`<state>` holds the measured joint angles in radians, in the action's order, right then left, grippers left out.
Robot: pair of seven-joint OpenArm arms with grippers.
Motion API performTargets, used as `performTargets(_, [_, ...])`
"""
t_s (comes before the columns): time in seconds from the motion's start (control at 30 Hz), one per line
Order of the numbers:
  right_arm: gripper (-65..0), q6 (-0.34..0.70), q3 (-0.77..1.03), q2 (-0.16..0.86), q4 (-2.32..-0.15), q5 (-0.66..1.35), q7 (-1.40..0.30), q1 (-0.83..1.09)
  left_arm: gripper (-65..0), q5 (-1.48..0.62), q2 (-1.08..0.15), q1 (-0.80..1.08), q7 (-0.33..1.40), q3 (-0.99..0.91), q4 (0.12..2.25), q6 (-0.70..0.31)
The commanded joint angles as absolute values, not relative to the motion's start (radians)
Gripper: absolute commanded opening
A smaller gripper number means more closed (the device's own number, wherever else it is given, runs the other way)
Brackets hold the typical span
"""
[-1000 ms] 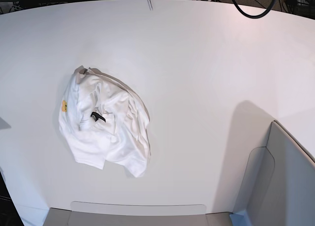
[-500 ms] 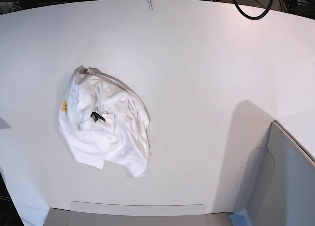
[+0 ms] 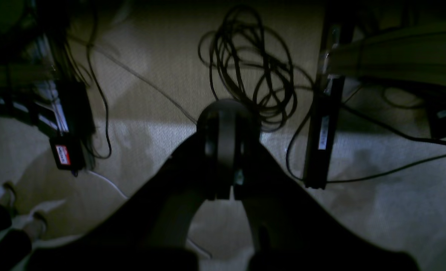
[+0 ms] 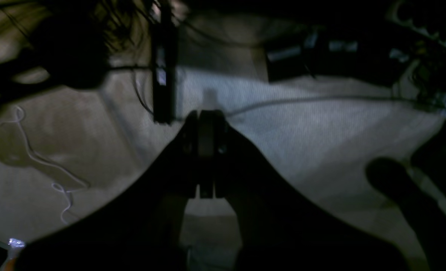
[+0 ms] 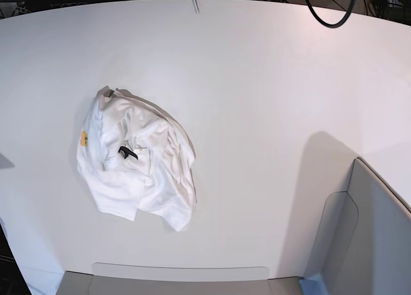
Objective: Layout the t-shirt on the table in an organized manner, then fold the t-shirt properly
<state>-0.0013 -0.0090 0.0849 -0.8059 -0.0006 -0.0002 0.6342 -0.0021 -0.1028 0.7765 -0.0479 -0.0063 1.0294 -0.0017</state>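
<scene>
The white t-shirt (image 5: 138, 160) lies crumpled in a heap on the left part of the white table (image 5: 270, 83). Its small black neck label (image 5: 128, 153) faces up and a bit of yellow print (image 5: 83, 138) shows at its left edge. Neither gripper shows in the base view. In the left wrist view my left gripper (image 3: 226, 111) is shut with nothing in it, and behind it is dim floor with a coil of black cable (image 3: 249, 71). My right gripper (image 4: 204, 114) is also shut and empty over dim floor.
A grey panel (image 5: 376, 237) stands at the table's near right corner. A grey strip (image 5: 180, 274) runs along the near edge. A black cable (image 5: 329, 17) loops in at the far right. Cables and dark boxes lie on the floor in both wrist views.
The t-shirt has not moved. A small white part seen at the table's far edge in the earlier frames is gone from the base view.
</scene>
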Motion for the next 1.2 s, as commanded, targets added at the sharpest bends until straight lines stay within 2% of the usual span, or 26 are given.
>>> performTargets(0.0, [-65.0,0.001,-0.008,0.088,-0.839,0.002,0.005,0.684,-65.0,-0.001,-0.105,0.817,-0.067,-0.007,1.076,0.004])
performTargets(0.33, [-65.0,0.001,0.001,0.093,-1.202,0.005,-0.002,0.931,-65.0,-0.001,-0.128,1.110,-0.065,-0.004,1.506,0.004])
performTargets(0.63, [-65.0,-0.002,0.001,0.107,-1.488,0.007,-0.002,1.118,-65.0,0.001,-0.131,1.288,-0.065,-0.004,1.825,0.002])
performTargets(0.9, [-65.0,-0.005,0.013,0.114,-1.819,0.007,-0.004,1.299,-65.0,0.001,-0.188,1.309,-0.065,-0.005,2.000,0.002])
performTargets(1.17, [-65.0,-0.005,0.125,0.113,-2.052,0.134,-0.002,1.309,-65.0,0.001,-0.189,1.309,-0.076,-0.018,2.038,0.002])
